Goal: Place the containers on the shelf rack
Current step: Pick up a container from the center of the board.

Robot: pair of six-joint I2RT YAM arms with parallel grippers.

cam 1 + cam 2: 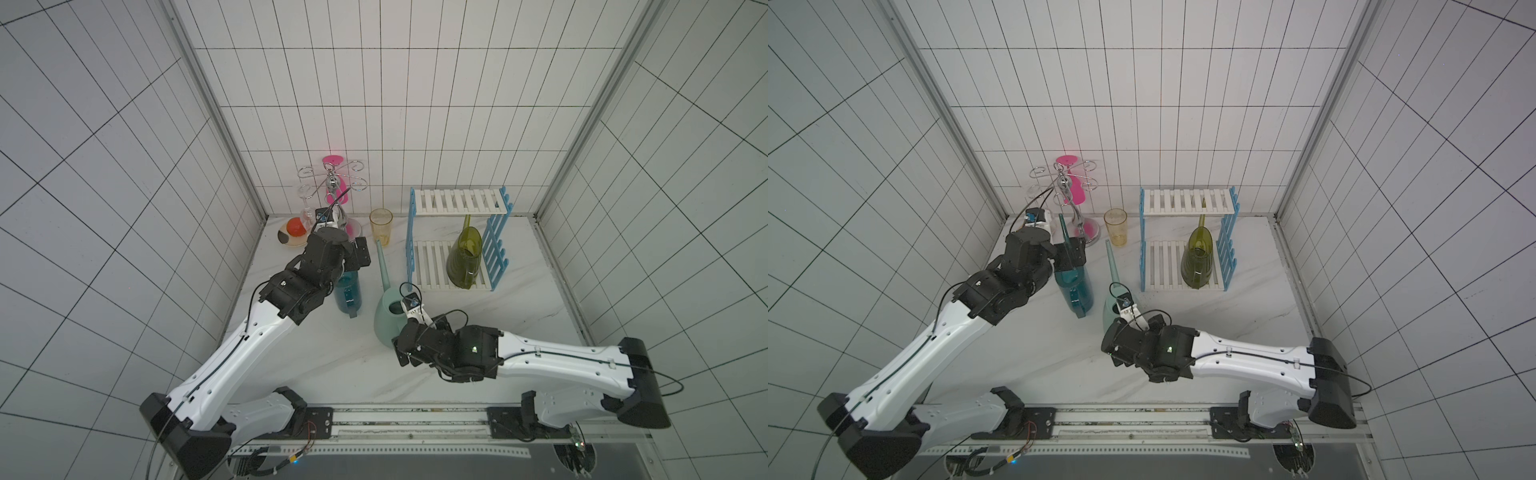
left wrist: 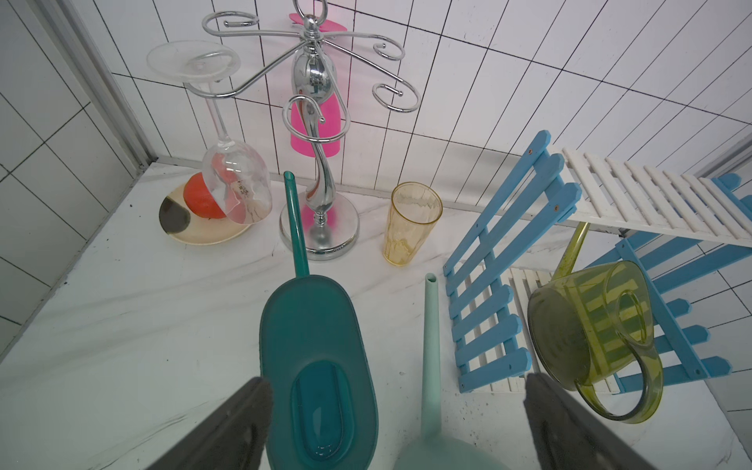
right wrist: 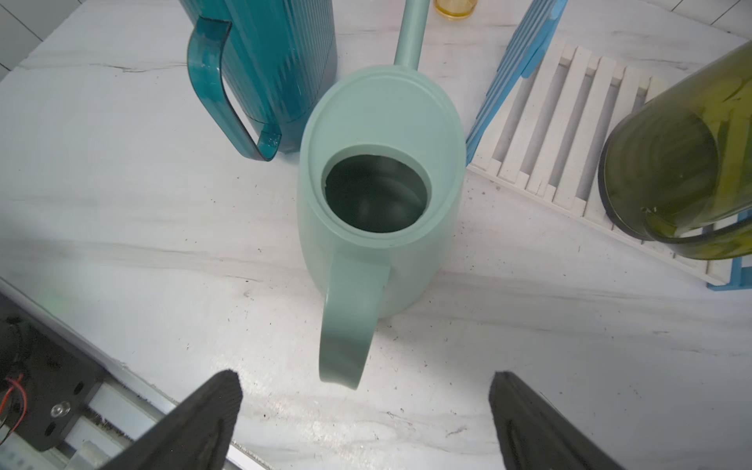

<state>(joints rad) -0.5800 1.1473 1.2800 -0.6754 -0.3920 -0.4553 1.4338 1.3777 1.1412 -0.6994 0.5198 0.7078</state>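
**Clerk:** What is lying nearest the front edge?

**Inspector:** The table [image 1: 332, 365] is lying bare from the front rail [image 1: 411, 419] up to the cans, giving both arms room. The right pincer [image 3: 364, 390] is hovering there with its jaws standing wide, gripping nothing. The mint watering can [image 3: 382, 122] is standing upright just ahead of it. Its handle's end is reaching toward the gap and touching neither finger.

**Clerk:** And the left side?

**Inspector:** The left pincer [image 2: 396, 384] is hanging over the teal watering can [image 2: 309, 321], jaws likewise spread wide and empty. The teal can is standing upright just beside the mint one, both on the table and not on the rack.

**Clerk:** The rack?

**Inspector:** The shelf rack [image 1: 432, 266] is sitting farther back, near the rear wall. The olive watering can [image 1: 463, 257] is resting tilted on its lower shelf. The mint spout is running close along the side panel facing the cans. A yellow cup [image 1: 381, 226] and a chrome glass stand [image 2: 321, 228] are crowding the back left. Bare table is running along the rack's right side.
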